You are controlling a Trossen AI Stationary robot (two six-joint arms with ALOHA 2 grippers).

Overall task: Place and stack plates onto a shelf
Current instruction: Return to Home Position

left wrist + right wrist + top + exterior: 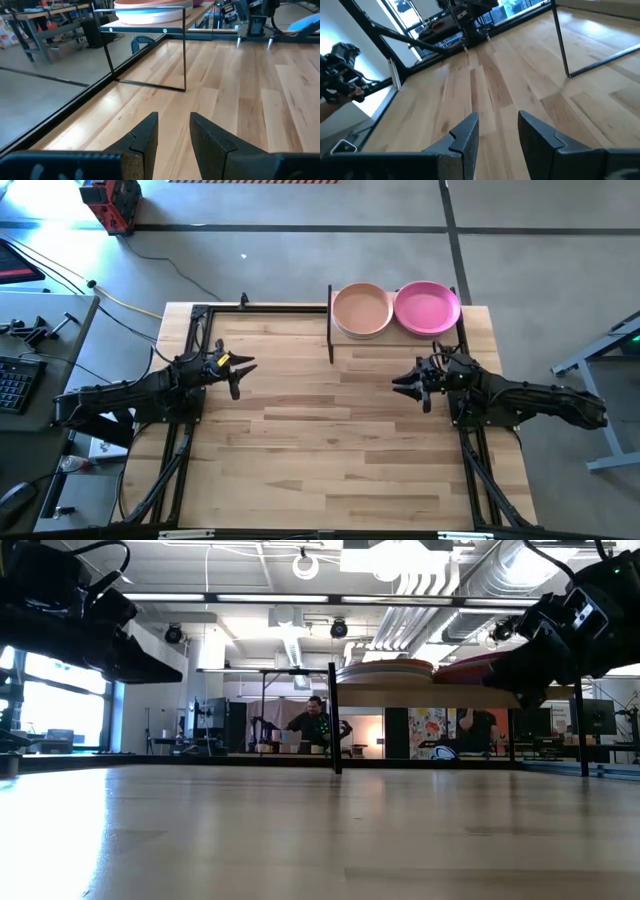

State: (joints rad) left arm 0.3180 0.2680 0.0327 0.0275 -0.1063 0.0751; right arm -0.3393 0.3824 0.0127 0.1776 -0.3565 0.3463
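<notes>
Two stacks of plates stand on the shelf (pixel 345 338) at the table's far edge: one with a beige plate (pixel 361 309) on top, one with a magenta plate (pixel 427 307) on top. The plates under them show only as edges in the low view (pixel 385 670). The shelf with the left stack also shows in the left wrist view (pixel 150 12). My left gripper (pixel 238 375) hovers open and empty over the table's left part. My right gripper (pixel 410 388) hovers open and empty in front of the shelf, right of the middle.
The shelf's thin black posts (pixel 330 325) rise at its left end. A black frame rail (pixel 215 308) runs along the table's far and left edges. The bare wooden table top (pixel 330 440) lies between and in front of the arms. People sit in the room behind (pixel 315 725).
</notes>
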